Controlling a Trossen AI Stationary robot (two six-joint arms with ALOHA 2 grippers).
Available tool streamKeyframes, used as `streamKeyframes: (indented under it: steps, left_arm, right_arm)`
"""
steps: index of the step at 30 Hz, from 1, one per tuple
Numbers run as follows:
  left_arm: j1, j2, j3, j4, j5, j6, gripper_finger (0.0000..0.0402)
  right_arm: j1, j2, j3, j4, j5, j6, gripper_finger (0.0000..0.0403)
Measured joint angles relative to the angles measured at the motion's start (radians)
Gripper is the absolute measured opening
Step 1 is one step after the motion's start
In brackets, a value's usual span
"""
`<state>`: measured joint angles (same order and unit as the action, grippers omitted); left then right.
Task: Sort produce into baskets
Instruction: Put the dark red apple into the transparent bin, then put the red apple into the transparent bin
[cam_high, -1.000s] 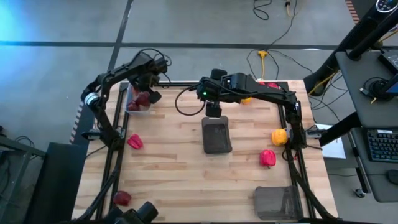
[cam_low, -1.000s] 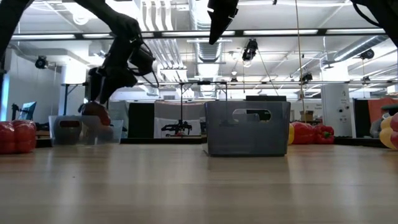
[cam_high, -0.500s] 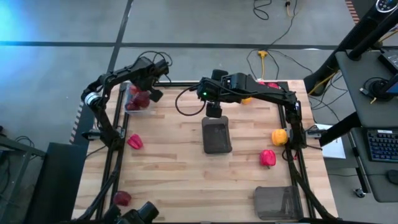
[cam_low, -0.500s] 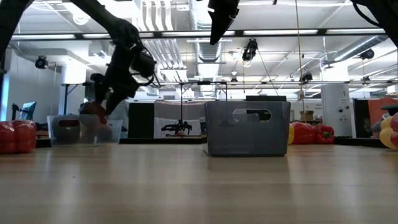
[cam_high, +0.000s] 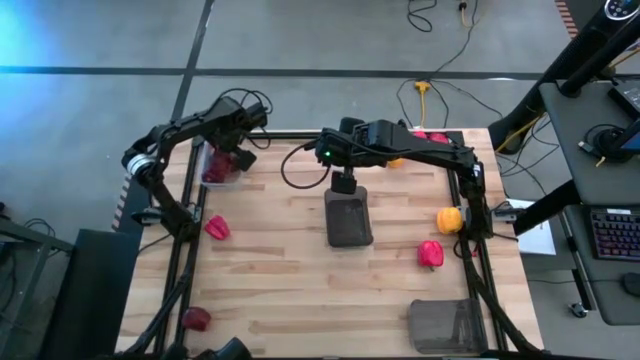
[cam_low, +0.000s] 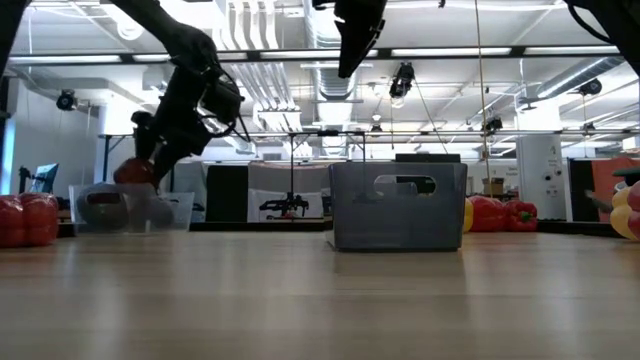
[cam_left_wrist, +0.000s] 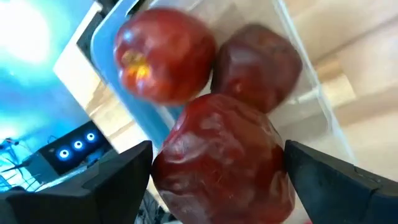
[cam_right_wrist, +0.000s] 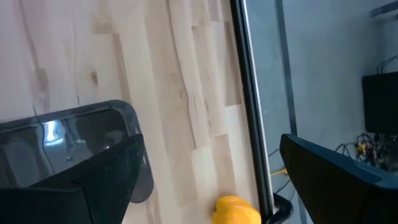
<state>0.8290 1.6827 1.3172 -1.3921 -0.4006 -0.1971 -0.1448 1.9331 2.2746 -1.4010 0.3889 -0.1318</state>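
Left gripper (cam_left_wrist: 217, 180) pinches a wrinkled, dark red apple (cam_left_wrist: 221, 165).

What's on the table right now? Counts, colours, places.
clear bin: 1, far left corner
binned apples: 2, dark red, in clear bin
held apple: 1, dark red, above clear bin
red pieces: 5, loose; left edge, near left, right, two far right
yellow peppers: 2; right edge, half-hidden under right arm
mesh bins: 2, dark grey; centre, near right
left gripper: shut on held apple
right gripper: open, over centre mesh bin
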Motion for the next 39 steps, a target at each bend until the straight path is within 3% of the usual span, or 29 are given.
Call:
streamKeyframes:
  steps: [8,22,30,35,39]
  left_arm:
    - [-0.042,-0.132,0.021,-0.014,0.077,-0.078,0.0341]
    - [-0.107,-0.178,-0.276,0.209,0.101,-0.176,0.0341]
    - [-0.119,-0.213,-0.159,0.121,0.07,-0.163,0.0341]
    - [-0.182,-0.321,-0.062,-0.017,0.075,-0.178,0.0341]
    - [-0.333,-0.459,-0.067,-0.021,0.218,-0.273,0.0341]
  right_arm:
    - [0.0,0.0,-0.002,0.0,0.0,0.012,0.0368]
    - [0.01,0.0,-0.002,0.0,-0.008,0.059,0.0368]
    - [0.018,0.0,-0.002,-0.001,-0.008,0.077,0.0368]
    - [0.038,0.0,-0.002,-0.022,-0.008,0.12,0.0368]
    - [0.07,0.0,-0.002,-0.026,-0.008,0.168,0.0368]
